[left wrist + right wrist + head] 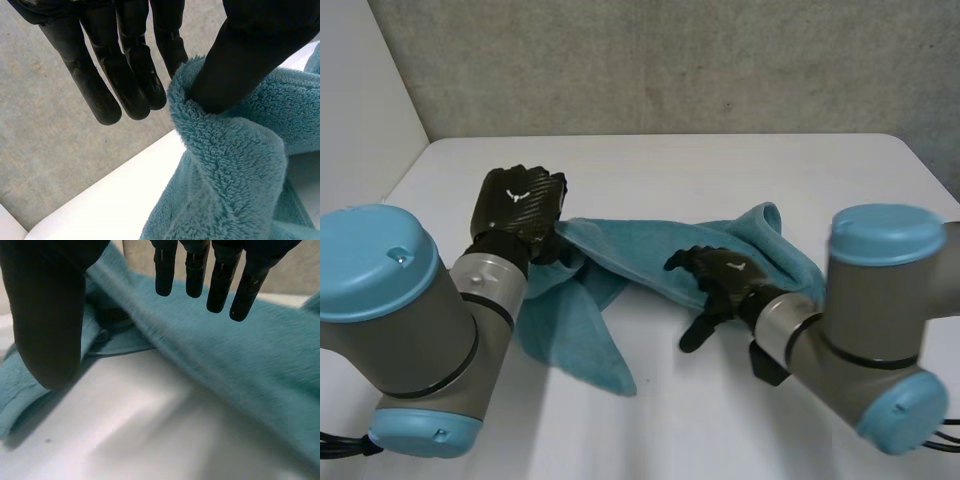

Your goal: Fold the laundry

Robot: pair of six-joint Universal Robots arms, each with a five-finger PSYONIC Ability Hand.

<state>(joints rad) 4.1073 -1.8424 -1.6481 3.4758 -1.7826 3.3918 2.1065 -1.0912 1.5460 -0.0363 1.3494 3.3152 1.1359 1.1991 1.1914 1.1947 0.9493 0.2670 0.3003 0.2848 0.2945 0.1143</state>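
Note:
A teal towel (650,255) lies bunched across the middle of the white table (720,170), with one end drooping towards the front. My left hand (518,205) holds the towel's left end lifted off the table. In the left wrist view the towel's (235,165) edge is pinched between the thumb (250,55) and the nearest of the straight fingers (130,75). My right hand (725,275) hovers open over the towel's right part. In the right wrist view the thumb (47,315) and the fingers (220,280) stand apart above a ridge of the towel (240,365), holding nothing.
A grey wall runs behind the table's far edge (670,137). Bare tabletop lies beyond the towel and in front of it, between the two arms.

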